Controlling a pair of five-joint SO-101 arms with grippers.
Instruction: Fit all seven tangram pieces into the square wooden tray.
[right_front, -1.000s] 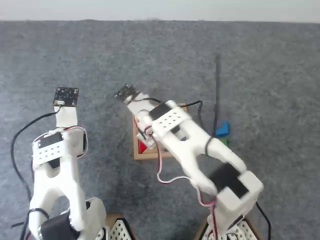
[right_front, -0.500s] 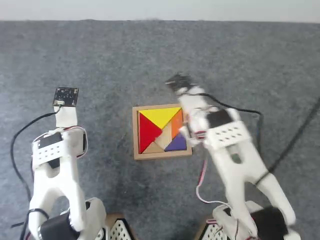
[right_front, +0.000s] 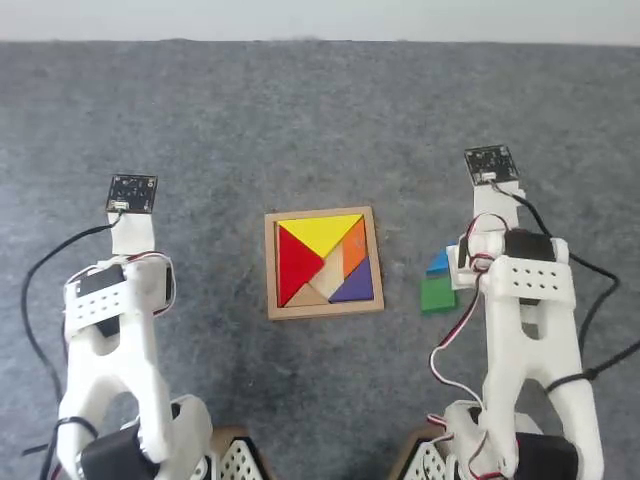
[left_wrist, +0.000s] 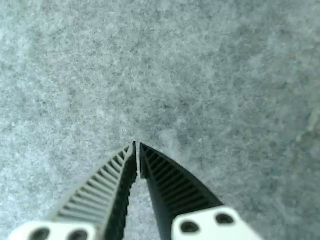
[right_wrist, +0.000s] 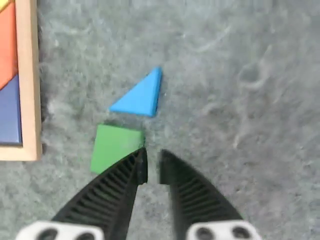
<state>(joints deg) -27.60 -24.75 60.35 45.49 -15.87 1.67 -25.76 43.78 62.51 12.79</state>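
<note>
White plastic left arm (right_front: 108, 330) extended forward, left hand (left_wrist: 137, 146) with black ribbed fingers closed tip to tip, empty, white right arm (right_front: 528, 310) extended forward alongside, right hand (right_wrist: 151, 162) fingers parted by a narrow gap, gripping nothing.
</note>
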